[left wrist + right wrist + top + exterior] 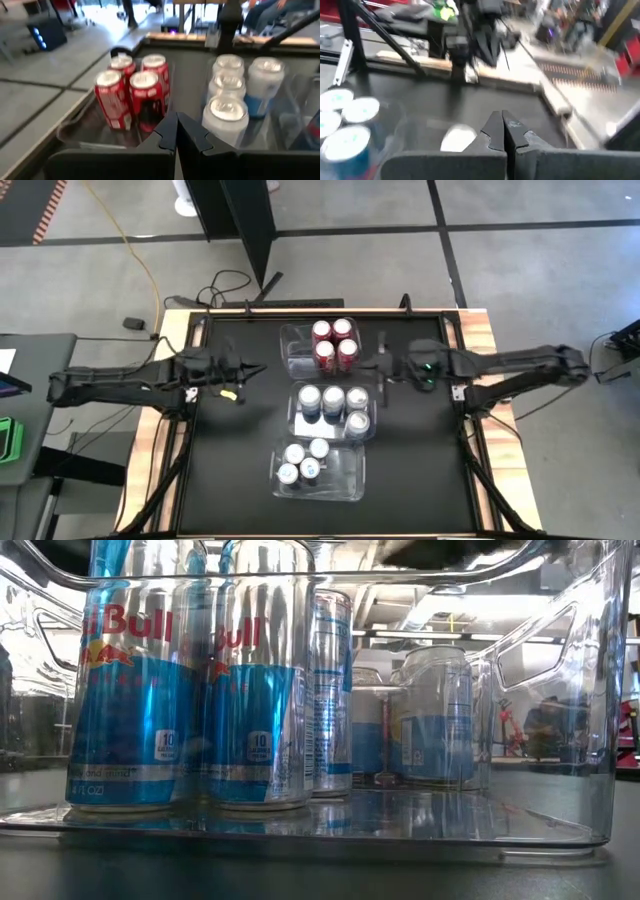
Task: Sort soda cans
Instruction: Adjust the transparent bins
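the soda cans sat sorted in three clear bins on the black worktop (pixel 420 460): red cans (pixel 334 343), silver-blue cans (pixel 335 406), blue-topped cans (pixel 303 461). left gripper (pixel 262 367) and right gripper (pixel 366 365) flanked them (fingers pressed together, empty).

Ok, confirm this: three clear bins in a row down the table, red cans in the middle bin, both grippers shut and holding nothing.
One thing is wrong. The high view shows the red cans in the far bin, not the middle bin. Left gripper and right gripper are shut and holding nothing.
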